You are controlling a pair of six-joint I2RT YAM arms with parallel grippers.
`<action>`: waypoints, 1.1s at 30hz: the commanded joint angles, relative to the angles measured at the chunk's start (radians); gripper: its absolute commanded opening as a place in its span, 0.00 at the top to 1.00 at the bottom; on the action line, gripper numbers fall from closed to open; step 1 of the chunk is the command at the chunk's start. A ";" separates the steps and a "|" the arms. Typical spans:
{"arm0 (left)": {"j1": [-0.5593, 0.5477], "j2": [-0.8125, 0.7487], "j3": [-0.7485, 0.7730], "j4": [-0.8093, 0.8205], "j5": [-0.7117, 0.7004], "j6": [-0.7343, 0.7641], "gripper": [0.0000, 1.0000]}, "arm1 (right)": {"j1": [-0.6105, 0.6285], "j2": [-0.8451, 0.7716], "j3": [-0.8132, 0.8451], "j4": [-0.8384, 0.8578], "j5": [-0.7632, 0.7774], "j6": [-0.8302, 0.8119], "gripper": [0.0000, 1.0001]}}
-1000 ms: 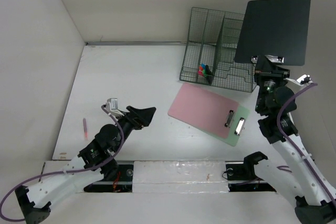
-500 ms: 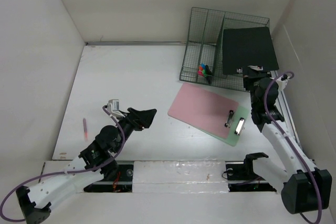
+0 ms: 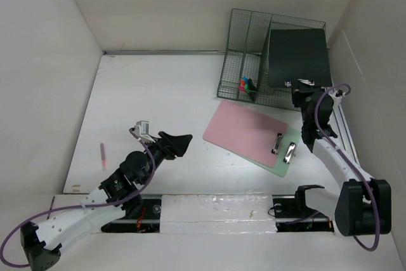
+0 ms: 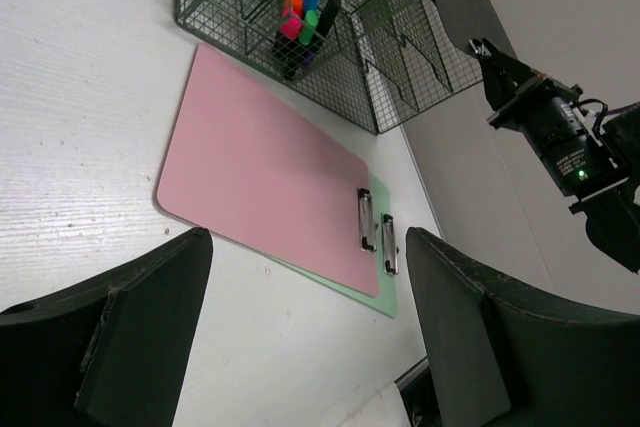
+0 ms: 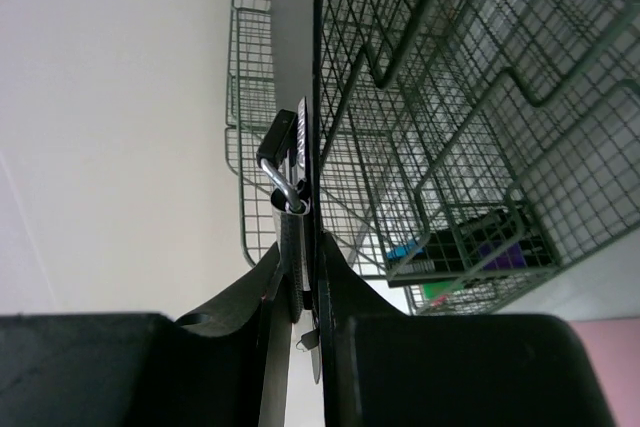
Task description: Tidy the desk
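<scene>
Top view: at two o'clock on the flat matte white bench (image 3: 152,93) beneath both arms, the right gripper (image 3: 303,90) holds a flat black clipboard (image 3: 298,55) slanted over the dark green wire-mesh rack (image 3: 244,55); left wrist: left gripper (image 4: 305,277) fingers (image 4: 130,327) apart, idle; right wrist: fingers (image 5: 450,367) clamped at its metal clip (image 5: 285,177), filing under way, release likely next.

black clipboard (image 3: 298,55) has come down over the wire rack (image 3: 247,61) — right gripper (image 3: 303,87) lower too.

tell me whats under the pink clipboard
A green clipboard lies under the pink clipboard, both flat on the desk. Only its clip end and a thin strip of edge show. The rest is covered, so nothing more can be seen beneath.
</scene>
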 commanded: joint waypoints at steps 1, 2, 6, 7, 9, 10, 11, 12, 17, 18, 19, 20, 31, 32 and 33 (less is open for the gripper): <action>-0.003 0.032 -0.001 0.064 0.026 -0.001 0.26 | 0.004 0.045 0.040 0.073 -0.071 0.017 1.00; -0.003 0.041 0.000 0.068 0.029 -0.001 0.27 | 0.004 0.056 0.046 0.073 -0.066 0.017 0.99; -0.003 0.078 0.002 0.091 0.041 -0.004 0.27 | 0.004 0.074 0.107 0.033 -0.028 0.015 0.98; -0.003 0.083 0.003 0.097 0.046 -0.006 0.27 | 0.004 0.076 0.111 0.024 -0.023 0.021 0.99; -0.003 0.101 0.006 0.113 0.052 -0.010 0.28 | 0.004 0.077 0.094 0.080 -0.054 0.075 1.00; -0.003 0.107 0.010 0.120 0.058 -0.010 0.28 | -0.005 0.074 0.062 0.115 -0.066 0.085 1.00; -0.003 0.113 0.011 0.120 0.059 -0.012 0.28 | -0.005 0.067 0.051 0.164 -0.071 0.092 1.00; -0.003 0.121 0.014 0.119 0.064 -0.012 0.28 | -0.005 0.056 0.046 0.160 -0.073 0.098 1.00; -0.003 0.127 0.014 0.122 0.069 -0.016 0.28 | -0.005 0.088 0.054 0.128 -0.085 0.125 1.00; -0.003 0.123 0.013 0.124 0.070 -0.016 0.28 | -0.005 0.102 0.054 0.139 -0.100 0.130 1.00; -0.003 0.119 0.011 0.122 0.070 -0.016 0.29 | -0.014 0.132 0.057 0.148 -0.111 0.132 1.00; -0.003 0.119 0.011 0.121 0.072 -0.018 0.29 | -0.015 0.148 0.071 0.157 -0.118 0.132 1.00; -0.003 0.099 -0.003 0.127 0.062 -0.027 0.29 | -0.015 0.191 0.114 0.090 -0.142 0.077 0.70; -0.003 0.109 -0.003 0.131 0.064 -0.029 0.29 | -0.015 0.179 0.109 0.079 -0.132 0.066 0.55; -0.003 0.116 -0.001 0.133 0.067 -0.027 0.29 | -0.015 0.156 0.106 0.073 -0.122 0.050 0.48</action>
